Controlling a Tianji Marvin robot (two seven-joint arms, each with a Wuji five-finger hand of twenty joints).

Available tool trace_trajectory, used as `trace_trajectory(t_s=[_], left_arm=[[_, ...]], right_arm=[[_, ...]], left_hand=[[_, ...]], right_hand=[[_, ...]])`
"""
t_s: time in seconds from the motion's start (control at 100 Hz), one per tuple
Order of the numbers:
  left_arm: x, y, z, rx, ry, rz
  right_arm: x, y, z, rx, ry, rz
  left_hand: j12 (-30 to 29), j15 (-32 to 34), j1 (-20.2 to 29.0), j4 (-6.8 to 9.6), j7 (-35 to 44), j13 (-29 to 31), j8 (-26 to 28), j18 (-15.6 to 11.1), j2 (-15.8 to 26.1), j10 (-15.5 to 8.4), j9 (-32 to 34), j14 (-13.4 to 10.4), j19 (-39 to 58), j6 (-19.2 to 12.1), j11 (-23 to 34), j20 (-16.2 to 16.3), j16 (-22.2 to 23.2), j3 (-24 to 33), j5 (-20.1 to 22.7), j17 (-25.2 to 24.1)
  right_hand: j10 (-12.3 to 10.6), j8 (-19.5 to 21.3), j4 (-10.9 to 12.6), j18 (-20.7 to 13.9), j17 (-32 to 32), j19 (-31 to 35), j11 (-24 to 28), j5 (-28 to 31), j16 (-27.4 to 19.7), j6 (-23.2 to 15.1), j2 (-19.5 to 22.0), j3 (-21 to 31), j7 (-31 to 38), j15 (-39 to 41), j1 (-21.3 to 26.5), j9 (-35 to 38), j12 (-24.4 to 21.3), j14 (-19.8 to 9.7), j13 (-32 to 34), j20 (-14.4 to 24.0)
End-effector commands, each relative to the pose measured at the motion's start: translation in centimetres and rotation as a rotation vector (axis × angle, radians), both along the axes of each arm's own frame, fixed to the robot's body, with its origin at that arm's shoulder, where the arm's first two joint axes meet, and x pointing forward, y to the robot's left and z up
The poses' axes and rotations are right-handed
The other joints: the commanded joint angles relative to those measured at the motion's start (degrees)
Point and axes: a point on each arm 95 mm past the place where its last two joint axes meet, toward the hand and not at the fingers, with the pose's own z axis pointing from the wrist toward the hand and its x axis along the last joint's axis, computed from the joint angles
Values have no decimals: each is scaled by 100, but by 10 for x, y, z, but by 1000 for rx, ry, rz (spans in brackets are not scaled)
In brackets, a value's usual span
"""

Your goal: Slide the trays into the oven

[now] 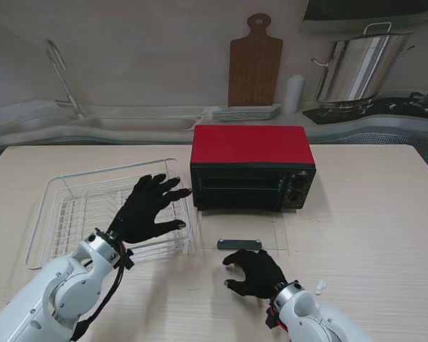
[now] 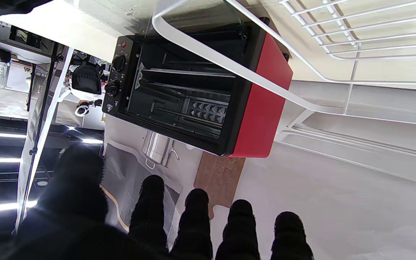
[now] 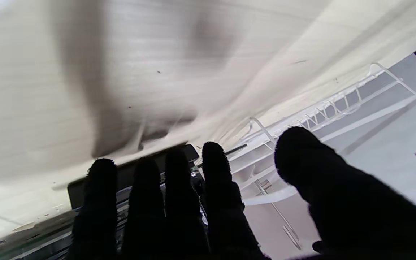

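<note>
Red oven (image 1: 252, 165) sits mid-surface in the stand view, its glass door (image 1: 242, 229) folded flat toward me. Left hand (image 1: 148, 209) hovers spread and empty over the white wire rack (image 1: 64, 214); right hand (image 1: 255, 271), released, rests by the door handle (image 1: 239, 244). Left wrist view shows trays (image 2: 190, 77) already inside. Right wrist view shows splayed fingers (image 3: 219, 173).

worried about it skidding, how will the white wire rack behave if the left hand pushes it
The wire rack looks light and stiff, so would likely slide easily on the smooth table. The left hand, fingers spread, pressing one end might pivot it.
</note>
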Motion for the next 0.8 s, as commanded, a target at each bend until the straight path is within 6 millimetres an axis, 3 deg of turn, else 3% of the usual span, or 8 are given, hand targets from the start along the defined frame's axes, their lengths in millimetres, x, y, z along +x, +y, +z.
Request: trace_trajectory(t_s=[0.0,0.16,0.35,0.79], left_arm=[[-2,-3,1,1,8,-3],[-2,-2,1,1,7,0],[-2,-2,1,2,5,0],[-2,-2,2,0,2,-3]], right_arm=[[-2,1,-5,-24,15,14],[-3,0,-5,-20,11,2],[-3,-1,0,-12,-24,-12],[-6,-4,27,59,-147,-34]], left_hand=[[55,-42,-10,211,-8,-25,62,40,106,22,33,-6,-287,97,-50,-98,2,-17,-52,-61],[55,-44,-7,212,-8,-28,62,39,100,34,42,-6,-285,97,-47,-98,1,-18,-49,-54],[53,-46,-9,212,-6,-31,63,47,104,32,37,-11,-285,99,-51,-99,-1,-21,-44,-56],[53,-42,2,214,-13,-23,61,46,102,29,37,-1,-286,102,-51,-101,0,-18,-40,-56]], right_hand=[[-147,-49,203,-203,-170,-142,-58,-243,-100,-46,156,-221,-51,-150,-214,-281,-63,-166,-311,-103],[-112,-99,231,-464,-453,-547,-305,-474,-333,52,230,-331,-117,-551,-178,-622,-191,-235,-610,-340],[-188,-242,244,-1032,-845,-1099,-754,-912,-883,106,370,-478,-192,-1413,-151,-1195,-410,-494,-970,-713],[-245,-267,256,-1067,-886,-1145,-698,-944,-948,85,371,-458,-126,-1414,-160,-1196,-391,-563,-970,-772]])
